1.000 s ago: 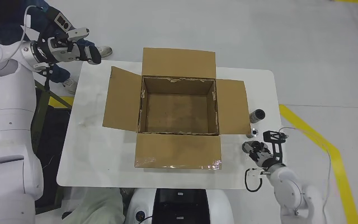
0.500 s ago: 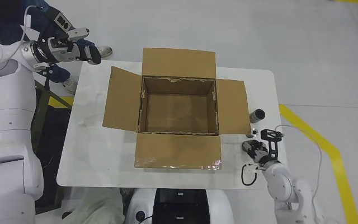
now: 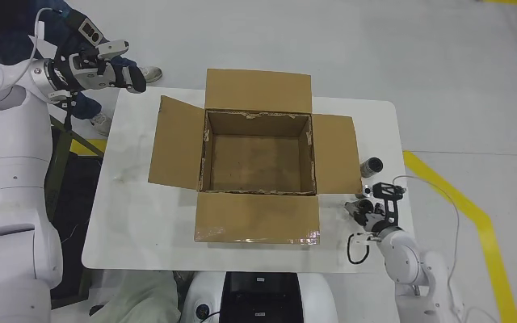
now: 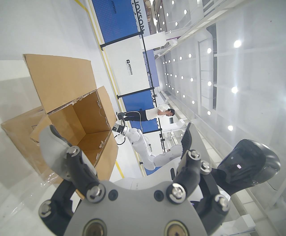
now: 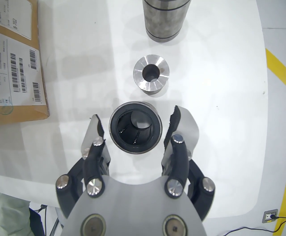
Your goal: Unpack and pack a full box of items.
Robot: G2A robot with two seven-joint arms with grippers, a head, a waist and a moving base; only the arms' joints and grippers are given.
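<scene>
The box [image 3: 257,222] stands open on the table [image 3: 137,218] with nothing visible inside, and three metal parts are out beside it. Unpacking therefore looks done or nearly done. The step in hand is most likely the end of a put-down, though it could also be the first pick of packing.

The right claw [image 5: 135,116] is open wide and straddles a black-rimmed sleeve [image 5: 135,134]. The sleeve stands upright on the table between the fingers, and a gap shows on each side, so neither pad touches it. If this is a put-down, the next move is to back away and leave the sleeve standing.

Just ahead of the fingertips stands a smaller steel bush [image 5: 151,74], bore up. Farther ahead is a larger grey cylinder [image 5: 165,20]. The bush is close enough that a forward drift while opening could knock it. The labelled flap lies flat to one side of the claw, so it probably has to be cleared in height when packing.

The left claw [image 4: 118,131] is also spread wide and holds nothing. It hangs in the air off the box's far side, well apart from all three parts.
</scene>
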